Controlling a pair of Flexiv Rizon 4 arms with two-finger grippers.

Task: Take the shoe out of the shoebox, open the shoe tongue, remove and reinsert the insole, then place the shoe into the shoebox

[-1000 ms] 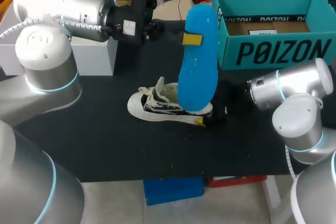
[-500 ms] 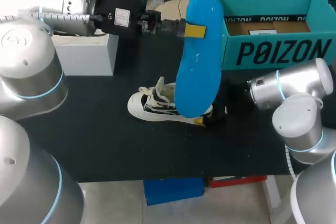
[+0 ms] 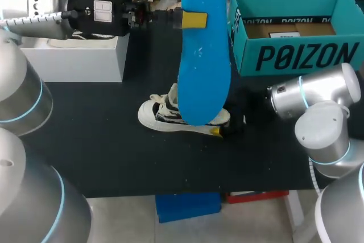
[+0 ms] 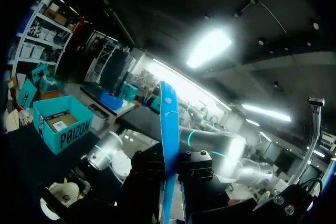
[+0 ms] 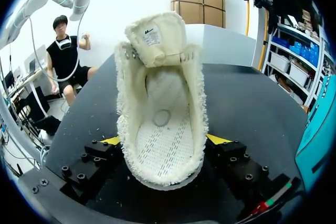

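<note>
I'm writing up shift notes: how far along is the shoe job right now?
Done: the shoe is out of the shoebox and on the table, with its tongue folded open. In hand: the left end effector holds the blue insole aloft, while the right end effector clamps the shoe. Left: reinsert the insole, then box the shoe.

White box (image 3: 74, 61) on black table (image 3: 114, 157)

The insole (image 3: 205, 55) hangs over the shoe (image 3: 156, 116), barring the way down from above. The shoebox (image 3: 296, 27) walls the far right, a white box (image 3: 74, 55) the far left. Bare table (image 3: 114, 163) in front leaves room to pass
</note>
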